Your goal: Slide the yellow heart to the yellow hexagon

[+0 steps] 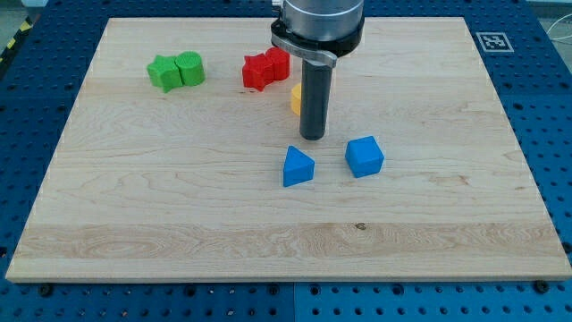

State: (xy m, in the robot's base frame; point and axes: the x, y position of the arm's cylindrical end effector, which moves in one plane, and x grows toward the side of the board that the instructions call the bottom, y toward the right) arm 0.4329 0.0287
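My tip point(312, 138), a bare rod, hides most of one yellow block point(295, 99); probably light, hard; push its flank.

Lab or robotics test bench — not a home or shop. A pale wooden board point(286, 224) lies flat as the work surface, resting on a blue perforated metal table point(18, 143) with a regular grid of mounting holes, the sort used for fixing rigs. A black-and-white fiducial marker point(493, 41) sits at the board's top right corner — a camera calibration aid. Yellow-black hazard tape point(16, 40) runs along the view's top left edge. A grey machine arm housing point(318, 22) descends from the view's top.
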